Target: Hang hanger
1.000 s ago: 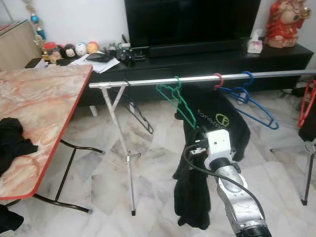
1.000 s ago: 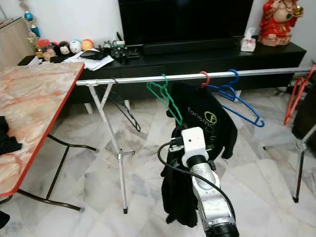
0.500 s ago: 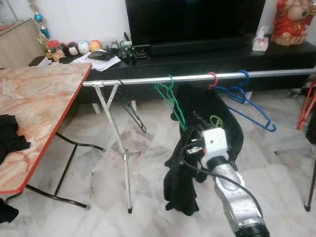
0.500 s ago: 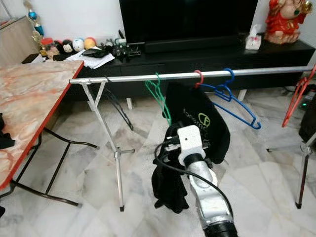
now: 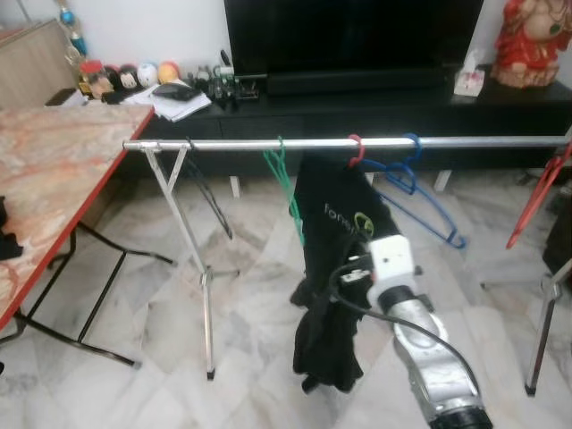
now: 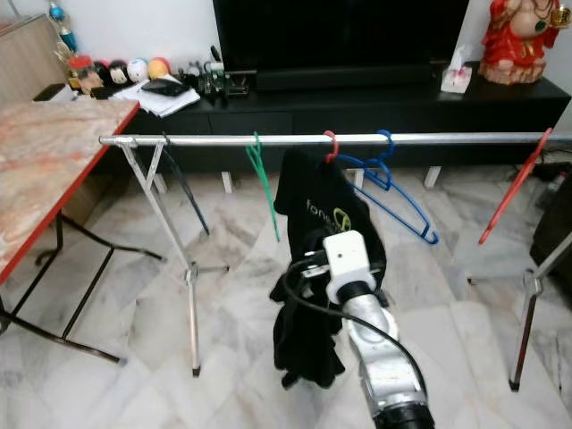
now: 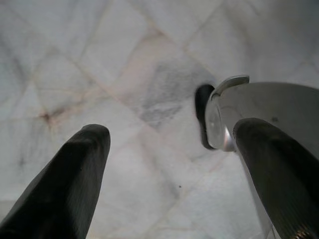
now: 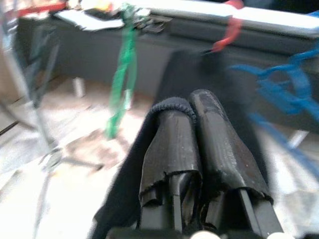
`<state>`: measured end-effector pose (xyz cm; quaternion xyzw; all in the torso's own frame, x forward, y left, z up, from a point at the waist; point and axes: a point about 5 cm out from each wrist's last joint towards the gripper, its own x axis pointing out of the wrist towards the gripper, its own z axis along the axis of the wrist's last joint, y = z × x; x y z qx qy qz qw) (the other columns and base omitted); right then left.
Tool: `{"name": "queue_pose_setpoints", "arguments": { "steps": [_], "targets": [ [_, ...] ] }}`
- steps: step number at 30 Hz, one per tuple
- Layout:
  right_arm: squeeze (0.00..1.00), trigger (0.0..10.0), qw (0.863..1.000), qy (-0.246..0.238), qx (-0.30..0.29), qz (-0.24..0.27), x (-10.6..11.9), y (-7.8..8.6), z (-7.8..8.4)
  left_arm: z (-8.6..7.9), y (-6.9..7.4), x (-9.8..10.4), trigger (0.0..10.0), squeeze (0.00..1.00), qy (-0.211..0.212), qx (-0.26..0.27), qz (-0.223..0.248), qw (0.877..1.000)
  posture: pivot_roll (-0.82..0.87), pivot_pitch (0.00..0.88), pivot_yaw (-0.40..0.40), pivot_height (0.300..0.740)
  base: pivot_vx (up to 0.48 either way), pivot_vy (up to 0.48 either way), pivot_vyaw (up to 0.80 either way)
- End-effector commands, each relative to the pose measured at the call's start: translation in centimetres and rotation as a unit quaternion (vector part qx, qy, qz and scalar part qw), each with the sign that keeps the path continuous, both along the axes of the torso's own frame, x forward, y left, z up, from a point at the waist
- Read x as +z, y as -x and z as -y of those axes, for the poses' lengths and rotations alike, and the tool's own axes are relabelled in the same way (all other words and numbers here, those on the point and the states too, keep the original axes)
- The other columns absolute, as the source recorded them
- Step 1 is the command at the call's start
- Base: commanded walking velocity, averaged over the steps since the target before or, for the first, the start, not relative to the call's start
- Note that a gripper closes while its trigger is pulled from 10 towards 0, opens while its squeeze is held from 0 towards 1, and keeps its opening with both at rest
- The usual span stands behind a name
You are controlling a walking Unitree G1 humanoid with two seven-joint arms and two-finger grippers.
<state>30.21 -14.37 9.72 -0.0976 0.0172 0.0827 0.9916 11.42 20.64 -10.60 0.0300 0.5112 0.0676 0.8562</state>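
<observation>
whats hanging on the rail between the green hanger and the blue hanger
A black shirt on a red hanger hangs on the silver rail between the green hanger and the blue hanger, seen in both eye views.

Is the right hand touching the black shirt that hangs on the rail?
Touching. In the right wrist view the right hand is shut, with an edge of the black shirt wrapped over one finger.

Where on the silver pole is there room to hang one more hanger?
The rail is bare between the blue hanger and the red hanger leaning at its far right end. A shorter gap lies between the black hanger and the green hanger. The middle is crowded: green hanger, black shirt on its red hook, and blue hanger sit close together.
</observation>
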Motion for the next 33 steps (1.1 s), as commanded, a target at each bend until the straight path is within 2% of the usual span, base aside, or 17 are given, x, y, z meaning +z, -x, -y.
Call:
{"name": "queue_pose_setpoints", "arguments": {
  "steps": [1, 33],
  "targets": [
    [0.00, 10.0, 1.000, -0.012, 0.014, 0.014, 0.69, -0.19, -0.98, -0.47, 0.62, -0.12, 10.0, 0.00, -0.003, 0.004, -0.012, 1.000, -0.13, 0.000, 0.070, 0.740, 0.000, -0.409, 0.00],
    [0.00, 10.0, 1.000, -0.009, 0.009, 0.005, 0.32, -0.34, -0.64, -0.51, 0.32, -0.03, 10.0, 0.00, -0.006, 0.008, -0.007, 1.000, -0.13, 0.000, 0.069, 0.740, 0.000, -0.292, 0.00]
  ]
}}
